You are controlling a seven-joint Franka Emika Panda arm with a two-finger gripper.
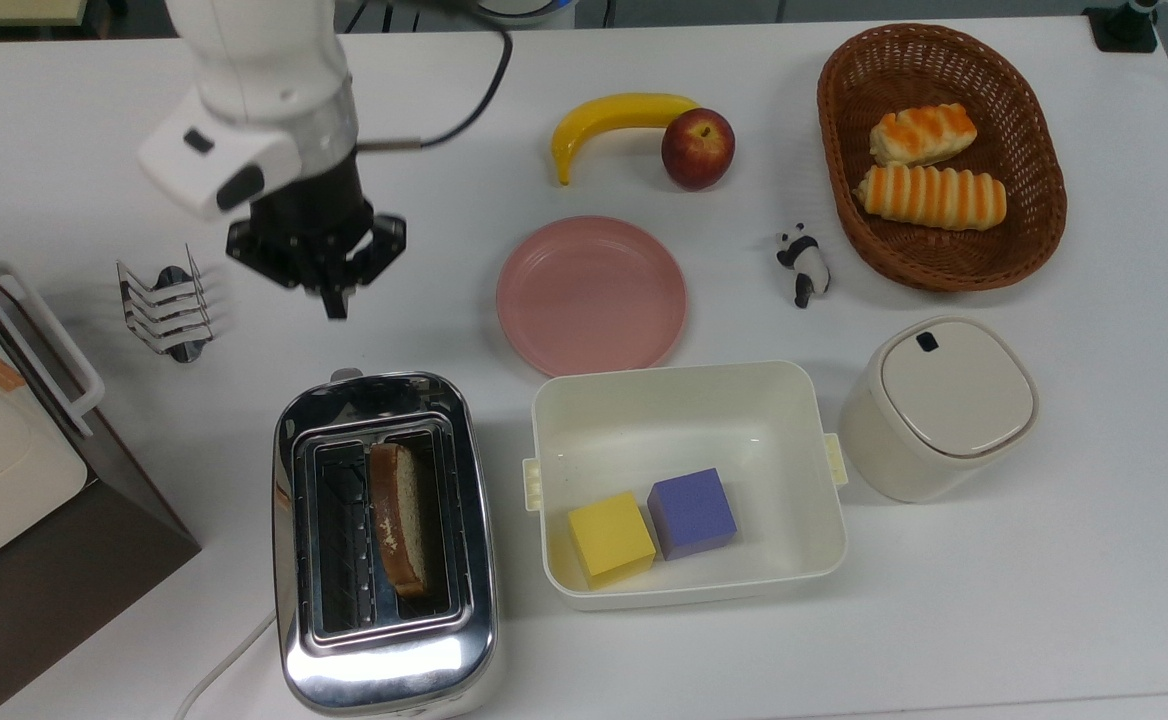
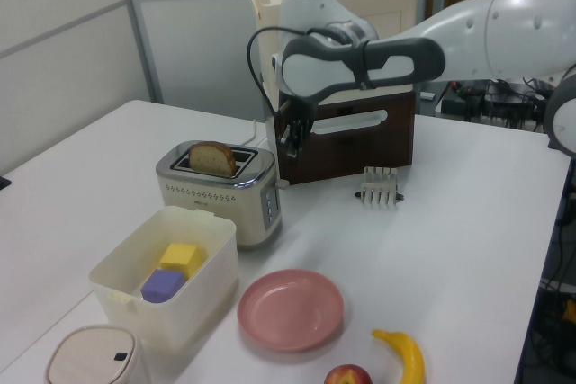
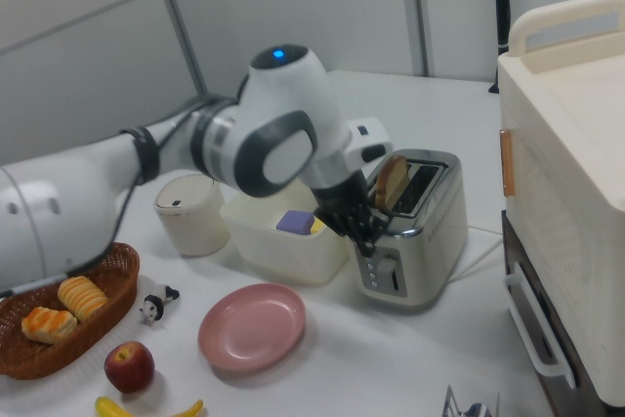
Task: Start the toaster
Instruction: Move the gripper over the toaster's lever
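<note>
No text, label, brand, number or sign can be read on anything here. The shiny chrome 2-slot toaster (image 2: pixel 219 191) has a small dark mark low on its side, too small to make out.

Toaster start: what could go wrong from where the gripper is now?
The gripper hangs short of the toaster, whose lever is a small tab on the near end: easy to miss or slip off. The bread slice stands tall; coming in too far could bump it. The metal rack beside the path might get clipped.
</note>
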